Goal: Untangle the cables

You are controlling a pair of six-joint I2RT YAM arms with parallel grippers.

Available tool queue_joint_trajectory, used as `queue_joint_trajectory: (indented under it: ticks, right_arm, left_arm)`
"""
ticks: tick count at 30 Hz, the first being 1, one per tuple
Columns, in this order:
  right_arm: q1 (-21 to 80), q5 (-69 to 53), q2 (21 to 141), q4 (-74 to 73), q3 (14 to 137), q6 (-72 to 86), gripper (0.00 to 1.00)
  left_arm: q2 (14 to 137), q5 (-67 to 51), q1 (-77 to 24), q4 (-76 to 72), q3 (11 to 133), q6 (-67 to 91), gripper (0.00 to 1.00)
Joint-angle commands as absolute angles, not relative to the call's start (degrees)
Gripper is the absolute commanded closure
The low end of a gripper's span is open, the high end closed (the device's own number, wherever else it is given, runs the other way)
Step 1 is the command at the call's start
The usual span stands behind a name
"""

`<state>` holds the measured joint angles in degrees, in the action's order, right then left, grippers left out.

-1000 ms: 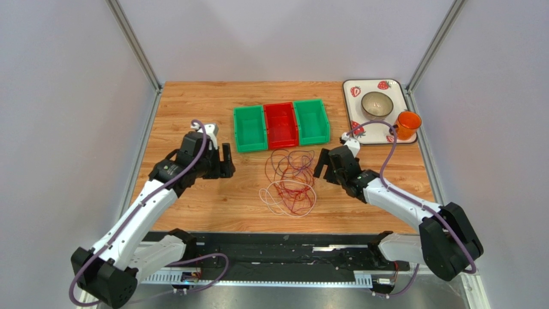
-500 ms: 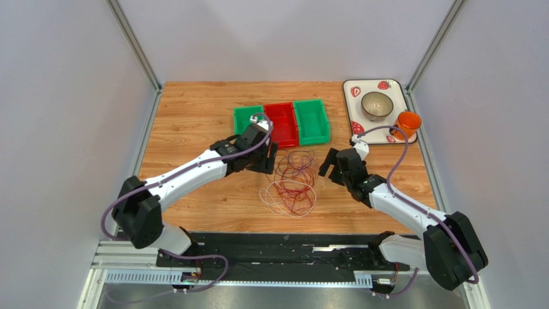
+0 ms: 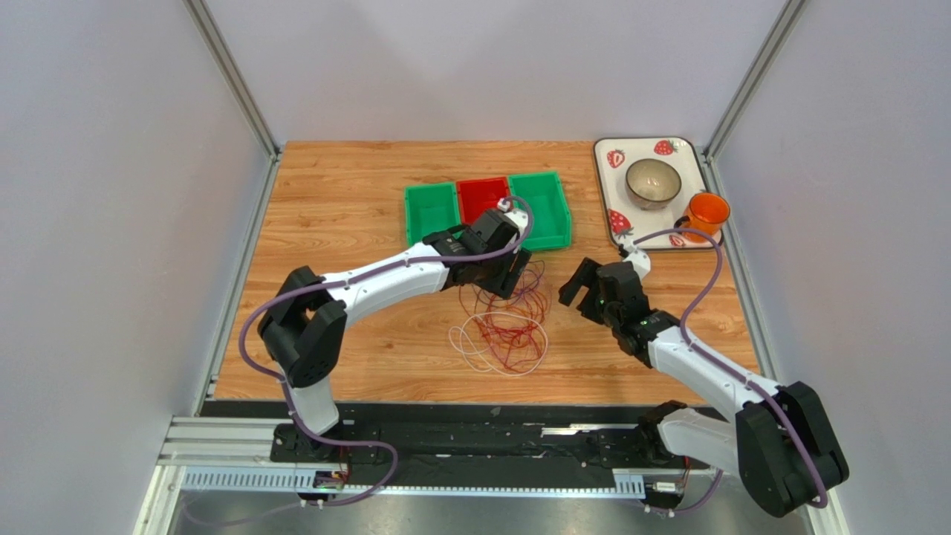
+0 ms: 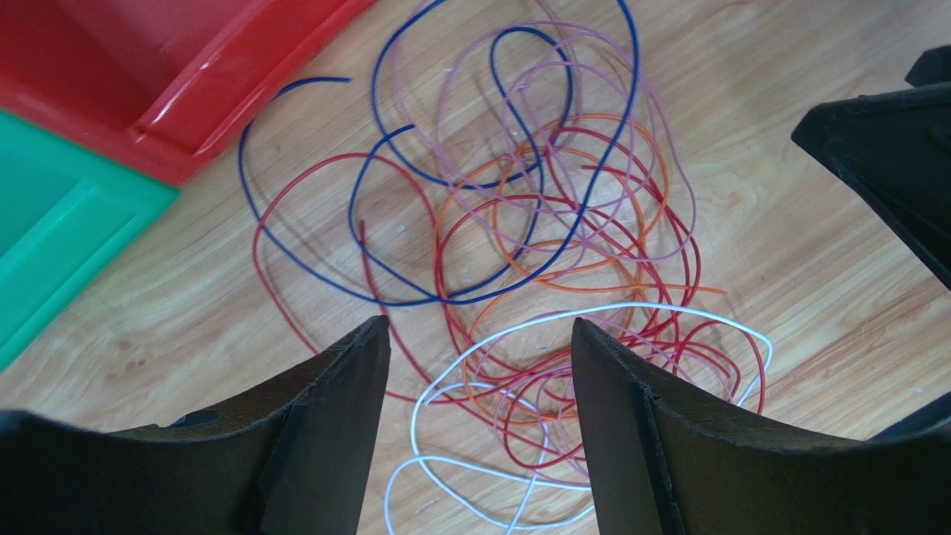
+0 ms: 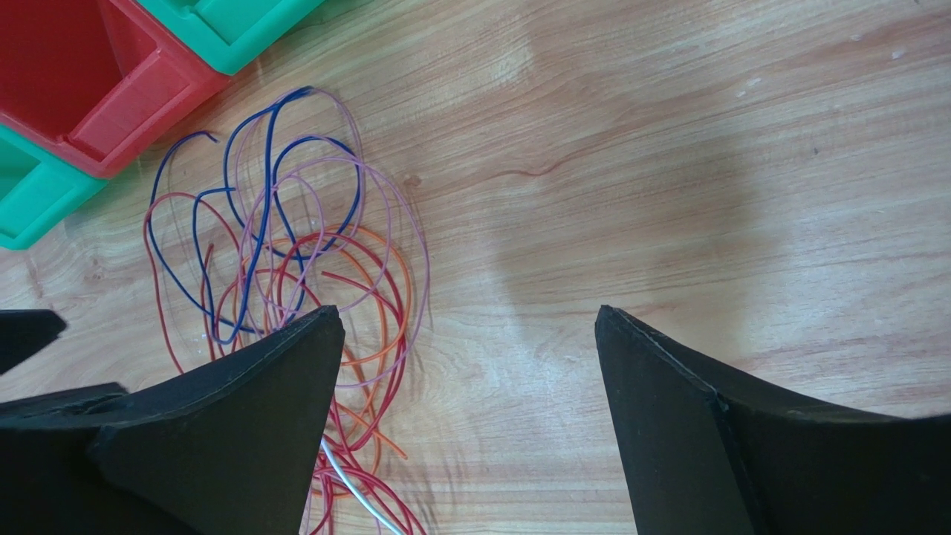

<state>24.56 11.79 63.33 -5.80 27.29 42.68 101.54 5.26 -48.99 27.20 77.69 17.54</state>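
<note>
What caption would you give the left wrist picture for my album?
Open jaws hang over the tangled cables beside a red bin.

Wood-grain table (image 3: 335, 201), light plank pattern, walled on three sides.

Directly on it:
- Three open bins are set in a row at the far centre, touching side to side: green bin (image 3: 430, 207) on the left, red bin (image 3: 481, 196) in the middle, second green bin (image 3: 544, 206) on the right.
- The cables (image 3: 508, 334) are piled in one loose tangle just on the near side of the bins, flat on the wood. Red, orange, blue, pale pink and white strands are seen overlapping. The white loops are placed at the near edge and the blue loops nearest the red bin, not touching it.
- A white strawberry-print tray (image 3: 694, 167) is placed at the far right corner, well apart from the tangle.
</note>
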Motion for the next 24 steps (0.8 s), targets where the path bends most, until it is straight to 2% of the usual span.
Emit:
queue_joint_trajectory:
  ticks: [1,13,24]
  right_arm:
    - [24.2,10.6,63.7,-2.6,27.7,43.3,0.12]
    - [23.6,8.6,65.6,-2.5,28.5,42.6,0.12]
    - [23.6,8.3,66.0,-2.4,28.7,42.5,0.12]
  left_arm:
    - [102.7,2.3,-49.7,26.7,79.2,11.2,0.31]
    - [106.9,4.5,-50.5,26.6,78.5,2.5,0.33]
    - [109.8,3.6,-51.0,23.3,78.7,2.2,0.36]
